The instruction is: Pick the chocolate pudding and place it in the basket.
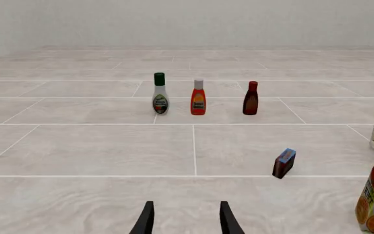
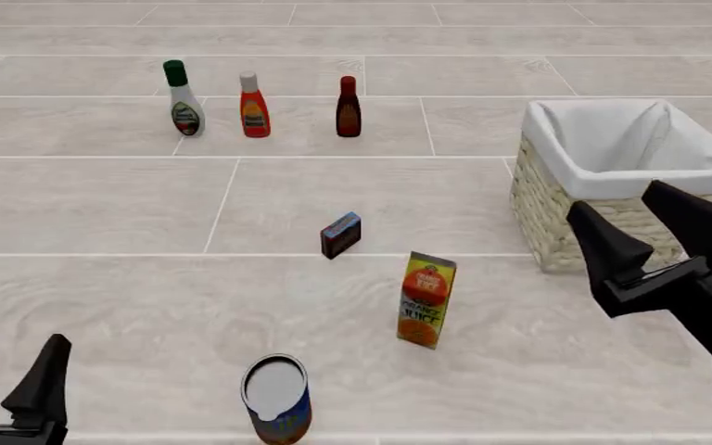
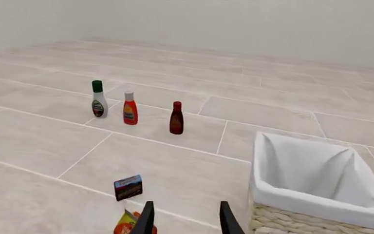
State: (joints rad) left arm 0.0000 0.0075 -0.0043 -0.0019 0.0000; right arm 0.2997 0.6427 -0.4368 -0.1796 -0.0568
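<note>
Opening stage of the pick: nothing is being grasped. The pudding (image 2: 341, 235) is standing alone at the centre of the front view, well apart from both arms. The basket (image 2: 541, 199) is sitting at the right edge, mid-height, its white liner showing no contents.

The right gripper (image 2: 634, 227) is hovering at the right edge, just in front of the basket, jaws spread and holding nothing. The left gripper (image 2: 10, 375) is idling in the lower left corner, jaws likewise released.

Judged next move: the right arm is looking the better placed; it would need to swing left, descend over the pudding, and close across its narrow sides.

Room for moving: bare floor is lying around the pudding on all sides. The juice carton (image 2: 425, 300) is standing just below and right of it, near the likely approach path. The can (image 2: 277, 399) and the three bottles (image 2: 255, 106) are staying well clear.
</note>
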